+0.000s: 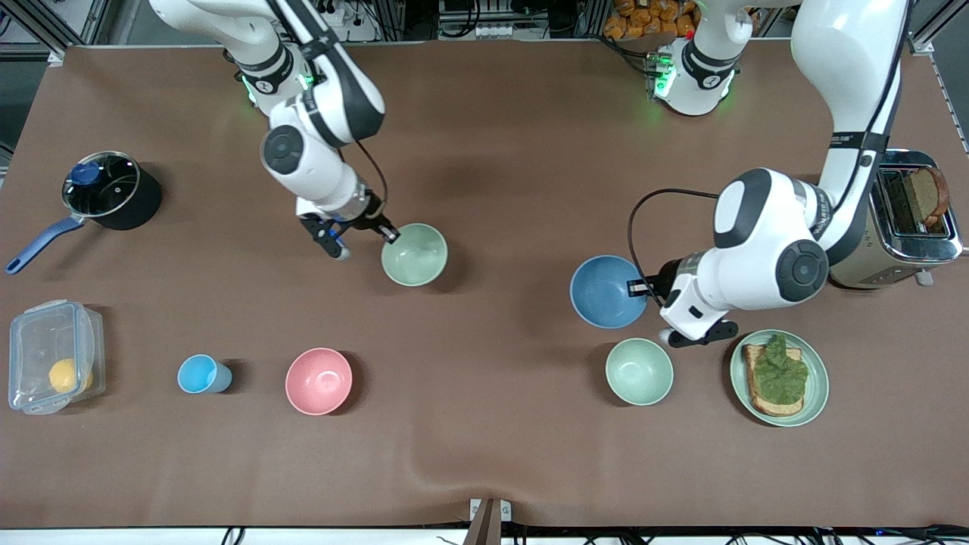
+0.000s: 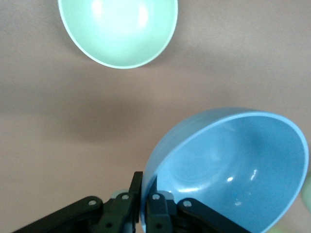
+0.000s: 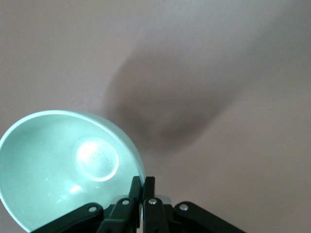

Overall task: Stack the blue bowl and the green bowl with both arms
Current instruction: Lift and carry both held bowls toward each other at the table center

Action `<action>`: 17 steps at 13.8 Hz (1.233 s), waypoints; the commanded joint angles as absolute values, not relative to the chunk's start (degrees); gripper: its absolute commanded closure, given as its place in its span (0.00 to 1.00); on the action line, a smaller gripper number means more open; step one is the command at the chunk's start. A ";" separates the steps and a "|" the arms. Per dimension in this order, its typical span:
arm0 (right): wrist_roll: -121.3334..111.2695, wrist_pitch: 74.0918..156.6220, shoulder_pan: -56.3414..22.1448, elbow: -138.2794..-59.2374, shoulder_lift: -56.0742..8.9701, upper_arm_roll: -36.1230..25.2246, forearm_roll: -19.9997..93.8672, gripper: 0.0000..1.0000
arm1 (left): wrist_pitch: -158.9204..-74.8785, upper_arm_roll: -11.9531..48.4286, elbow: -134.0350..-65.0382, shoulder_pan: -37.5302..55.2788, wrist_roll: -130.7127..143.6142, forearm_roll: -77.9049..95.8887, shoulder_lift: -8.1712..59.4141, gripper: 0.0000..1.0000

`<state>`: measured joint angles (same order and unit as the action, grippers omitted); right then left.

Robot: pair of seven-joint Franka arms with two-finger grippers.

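Observation:
The blue bowl (image 1: pixel 603 292) hangs tilted well above the table, toward the left arm's end. My left gripper (image 1: pixel 642 288) is shut on its rim, one finger inside and one outside; the left wrist view shows the gripper (image 2: pixel 145 199) and the bowl (image 2: pixel 233 170). The sage-green bowl (image 1: pixel 414 255) hangs tilted over the table's middle. My right gripper (image 1: pixel 390 233) is shut on its rim, as the right wrist view shows for the gripper (image 3: pixel 144 191) and the bowl (image 3: pixel 63 165). The two bowls are well apart.
A paler mint-green bowl (image 1: pixel 640 371) stands nearer the camera than the blue bowl, beside a green plate (image 1: pixel 821 382) with toast. A toaster (image 1: pixel 908 219) stands at the left arm's end. A pink bowl (image 1: pixel 319 381), light-blue cup (image 1: pixel 200 375), clear box (image 1: pixel 53 367) and pot (image 1: pixel 106 189) are at the right arm's end.

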<state>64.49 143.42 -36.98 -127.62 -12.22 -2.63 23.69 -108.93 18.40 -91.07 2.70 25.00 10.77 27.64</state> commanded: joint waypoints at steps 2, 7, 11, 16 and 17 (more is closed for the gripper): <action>77.31 144.32 -44.45 -117.79 -21.77 -3.69 23.82 1.00 | -109.25 18.90 -91.23 3.78 26.54 12.48 27.25 1.00; 90.68 148.01 -51.76 -110.76 -31.01 -4.48 17.51 1.00 | -109.25 18.81 -91.41 3.95 26.72 12.39 27.42 1.00; 93.87 147.57 -52.65 -110.04 -31.73 -4.83 14.15 1.00 | -109.34 18.81 -91.67 4.39 26.72 12.30 27.95 1.00; 93.78 144.68 -50.55 -109.87 -31.12 -5.01 14.24 0.00 | -109.86 18.81 -92.11 6.76 27.68 12.30 29.00 1.00; 93.43 142.41 -49.15 -109.25 -30.50 -4.92 14.33 0.00 | -109.86 18.81 -92.11 7.20 28.12 12.22 29.09 1.00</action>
